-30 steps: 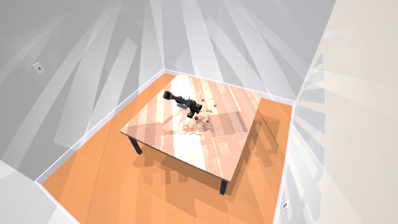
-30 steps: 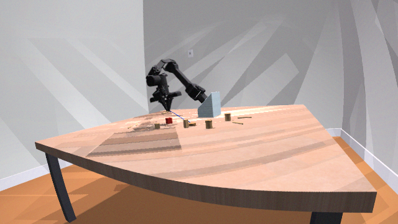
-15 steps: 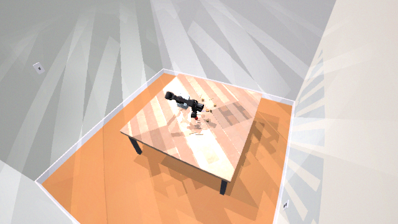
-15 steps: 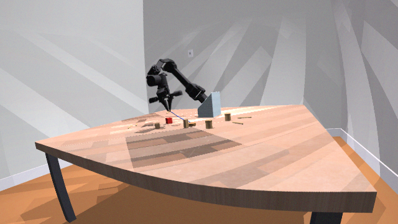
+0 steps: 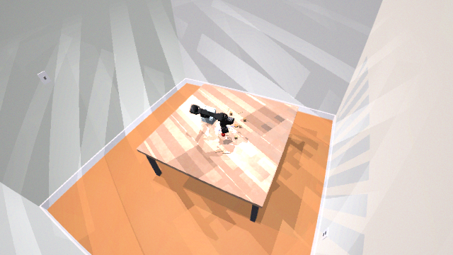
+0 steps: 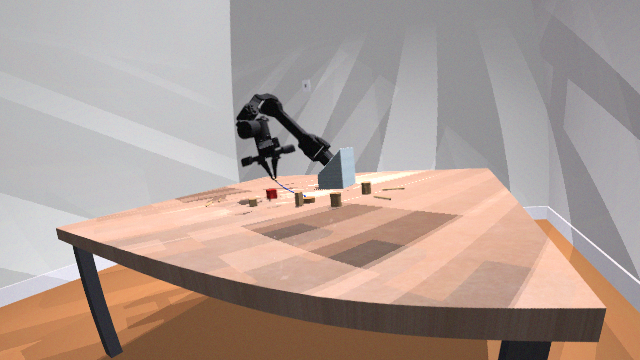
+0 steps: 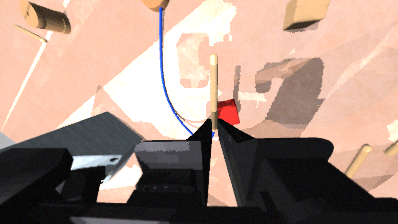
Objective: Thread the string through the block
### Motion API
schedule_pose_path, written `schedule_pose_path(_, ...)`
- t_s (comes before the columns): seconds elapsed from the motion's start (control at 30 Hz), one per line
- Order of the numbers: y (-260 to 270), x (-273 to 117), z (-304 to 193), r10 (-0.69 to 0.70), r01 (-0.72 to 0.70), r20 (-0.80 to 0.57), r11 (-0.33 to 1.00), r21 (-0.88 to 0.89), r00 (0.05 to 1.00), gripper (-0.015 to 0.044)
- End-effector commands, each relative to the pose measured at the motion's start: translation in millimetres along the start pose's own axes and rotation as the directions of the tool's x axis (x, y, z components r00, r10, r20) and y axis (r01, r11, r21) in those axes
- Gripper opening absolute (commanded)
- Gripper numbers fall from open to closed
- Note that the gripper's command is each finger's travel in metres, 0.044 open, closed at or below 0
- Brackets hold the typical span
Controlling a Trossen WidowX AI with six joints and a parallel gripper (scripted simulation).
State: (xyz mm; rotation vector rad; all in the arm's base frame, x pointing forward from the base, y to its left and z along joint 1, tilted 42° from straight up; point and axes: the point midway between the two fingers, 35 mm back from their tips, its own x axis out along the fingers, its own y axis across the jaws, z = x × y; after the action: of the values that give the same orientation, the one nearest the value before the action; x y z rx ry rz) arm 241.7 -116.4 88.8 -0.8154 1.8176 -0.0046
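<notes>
My gripper (image 5: 224, 132) (image 6: 274, 177) (image 7: 214, 122) is shut on the thin wooden stick (image 7: 214, 82) near its string end. The stick points away from the fingers, above the table. The blue string (image 6: 286, 188) (image 7: 161, 60) runs in a slack curve from the fingertips to the round wooden button (image 6: 309, 200) (image 7: 156, 4). A red block (image 5: 223, 134) (image 6: 271, 193) (image 7: 229, 113) stands just beyond the fingertips, partly behind the stick in the wrist view. A tan block (image 5: 236, 137) (image 6: 253, 202) (image 7: 305, 14) stands farther off. No hole is visible in either block.
A wooden cylinder (image 6: 299, 199) stands beside the button. Two more small wooden pieces stand on the table (image 5: 166, 149) (image 6: 450, 280), one (image 6: 335, 200) nearer, one (image 6: 366, 188) farther back. Loose sticks (image 5: 223, 152) (image 7: 359, 161) lie on one side, others (image 6: 393, 188) beyond. A grey-blue wedge (image 6: 340, 170) stands at the arm's base.
</notes>
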Motion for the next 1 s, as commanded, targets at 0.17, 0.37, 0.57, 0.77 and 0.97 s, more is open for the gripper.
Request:
schedule_pose_path(0.17,4,1,11,0.022,-0.022,-0.004,0.981,-0.192,1.0,0.0)
schedule_pose_path(0.37,7,2,18,0.032,-0.033,-0.009,0.946,-0.323,0.999,0.0)
schedule_pose_path(0.57,9,2,25,0.042,-0.045,-0.015,0.893,-0.449,0.999,0.0)
schedule_pose_path(0.77,12,3,32,0.052,-0.055,-0.022,0.823,-0.565,0.998,0.0)
schedule_pose_path(0.97,15,4,39,0.061,-0.065,-0.028,0.738,-0.672,0.998,0.0)
